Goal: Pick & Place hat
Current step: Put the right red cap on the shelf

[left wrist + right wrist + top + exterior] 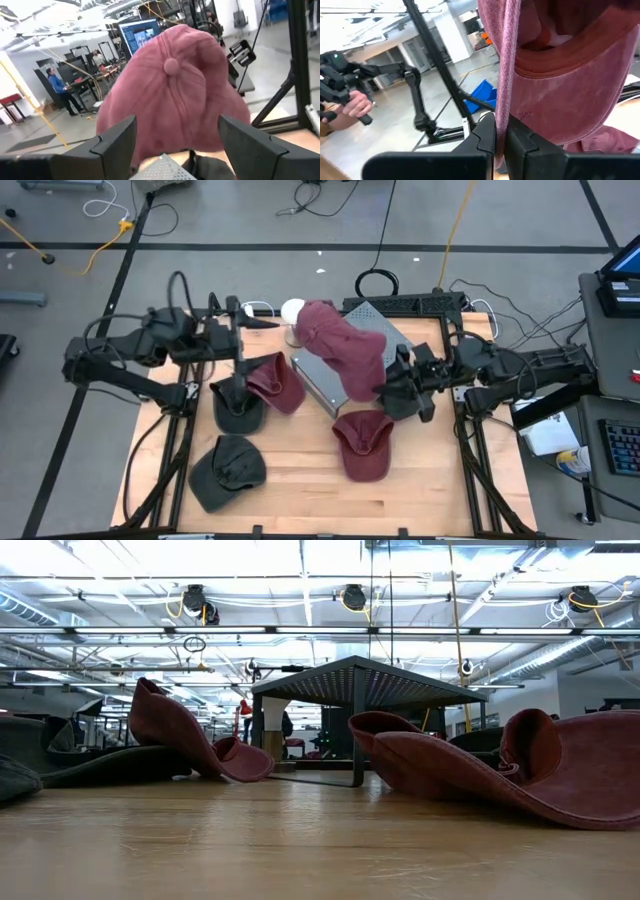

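Left side of the surface (300, 480): the left pincer (262, 323) sits at the rear left, above the wood, pointing toward the centre. In the left wrist view its two fingers (117, 137) stand wide apart with nothing between them; the crown of the raised red hat (172, 95) fills the view just ahead of them, not touching.

Below the left pincer, a dark green hat (238, 406) lies on the surface with a red hat (275, 383) partly overlapping its right edge. A second green hat (226, 470) lies nearer the front left corner, apart from the others.

Centre: a grey metal stand (330, 375) sits on the surface. The raised red hat (345, 350) is held in the air above it and hangs toward the right. A white round object (293, 310) stands just behind the stand's left rear corner.

Right of centre: another red hat (365, 445) lies upturned on the surface in front of the stand.

Right side: the right pincer (392, 385) is at the right edge of the raised hat. In the right wrist view its fingers (485, 135) are closed nearly together, clamping a thin fold of the hat's fabric (560, 90), which hangs above them.
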